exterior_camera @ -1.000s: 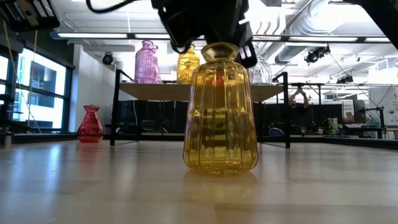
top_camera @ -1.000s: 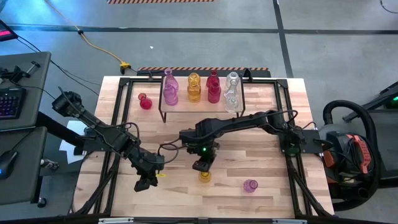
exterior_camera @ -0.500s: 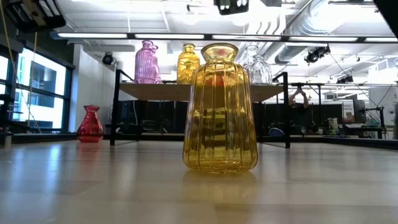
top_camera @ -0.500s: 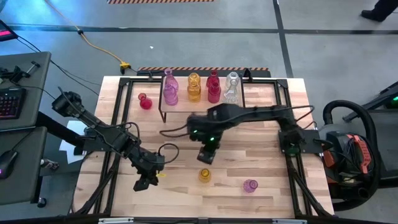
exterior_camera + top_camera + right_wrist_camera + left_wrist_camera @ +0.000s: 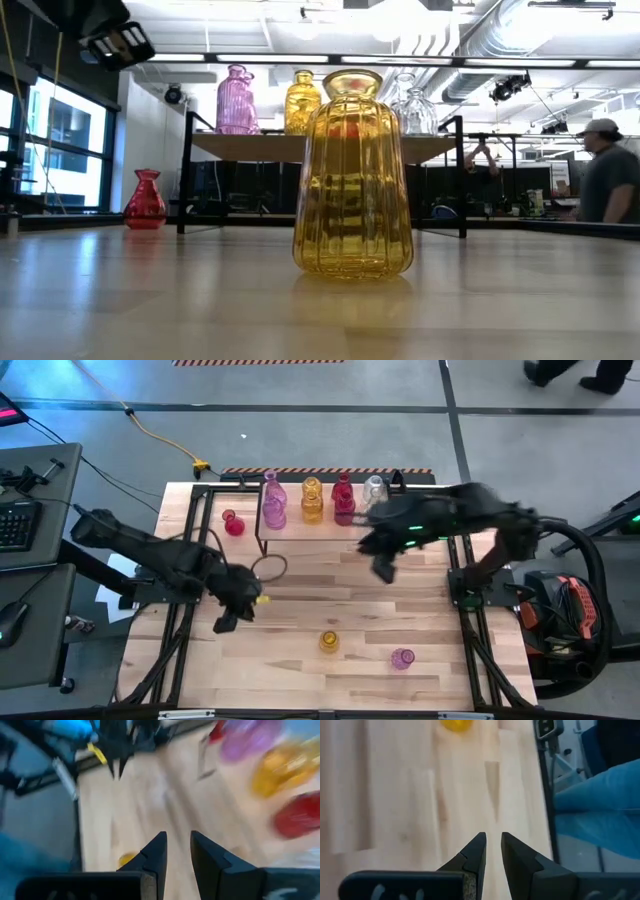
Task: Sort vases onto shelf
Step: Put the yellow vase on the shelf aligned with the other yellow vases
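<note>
We see left pincer (image 5: 224, 622) empty, fingers narrowly apart | right pincer (image 5: 383, 570) likewise — near the shelf (image 5: 300, 528) | yellow vase (image 5: 329, 642) upright on counter (image 5: 300, 660)

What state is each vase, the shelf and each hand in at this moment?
Shelf: holds eight upright vases in two rows.
Pink vases on shelf: upright.
Yellow vases on shelf: upright.
Red vases on shelf: upright.
Clear vases on shelf: upright.
Small red vase: upright on table, left of shelf.
Yellow vase on table: upright, untouched.
Pink vase on table: free; pose unclear.
Left hand: empty, narrow gap.
Right hand: empty, narrow gap.
</note>
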Action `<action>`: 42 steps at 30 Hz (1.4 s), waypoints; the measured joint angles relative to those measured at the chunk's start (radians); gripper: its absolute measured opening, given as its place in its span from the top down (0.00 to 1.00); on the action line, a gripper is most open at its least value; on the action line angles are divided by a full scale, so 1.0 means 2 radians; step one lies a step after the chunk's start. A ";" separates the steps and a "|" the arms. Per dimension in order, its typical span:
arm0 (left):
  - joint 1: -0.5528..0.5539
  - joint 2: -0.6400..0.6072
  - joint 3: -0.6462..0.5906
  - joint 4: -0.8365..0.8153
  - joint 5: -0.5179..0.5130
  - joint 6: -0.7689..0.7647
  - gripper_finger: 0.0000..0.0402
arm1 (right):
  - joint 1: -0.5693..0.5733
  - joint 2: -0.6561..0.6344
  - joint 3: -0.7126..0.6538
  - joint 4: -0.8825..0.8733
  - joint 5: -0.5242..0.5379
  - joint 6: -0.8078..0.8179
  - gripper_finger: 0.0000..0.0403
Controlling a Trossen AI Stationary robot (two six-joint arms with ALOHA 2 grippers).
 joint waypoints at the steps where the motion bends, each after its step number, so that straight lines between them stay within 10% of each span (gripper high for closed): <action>1: 0.009 -0.008 0.000 -0.008 -0.002 0.012 0.87 | 0.008 -0.015 0.000 0.001 0.028 -0.002 0.83; 9: 0.053 -0.039 0.000 -0.029 -0.045 0.067 0.87 | 0.134 -0.124 -0.034 0.002 0.263 0.004 0.83; 17: 0.069 -0.041 0.000 -0.022 -0.081 0.053 0.87 | 0.281 -0.254 -0.272 0.017 0.456 0.138 0.83; 31: 0.091 -0.041 0.000 0.033 -0.095 -0.006 0.87 | 0.414 -0.505 -0.742 0.277 0.526 0.236 0.83; 42: 0.106 -0.041 0.000 0.040 -0.096 -0.105 0.87 | 0.435 -0.683 -0.976 0.535 0.506 0.066 0.83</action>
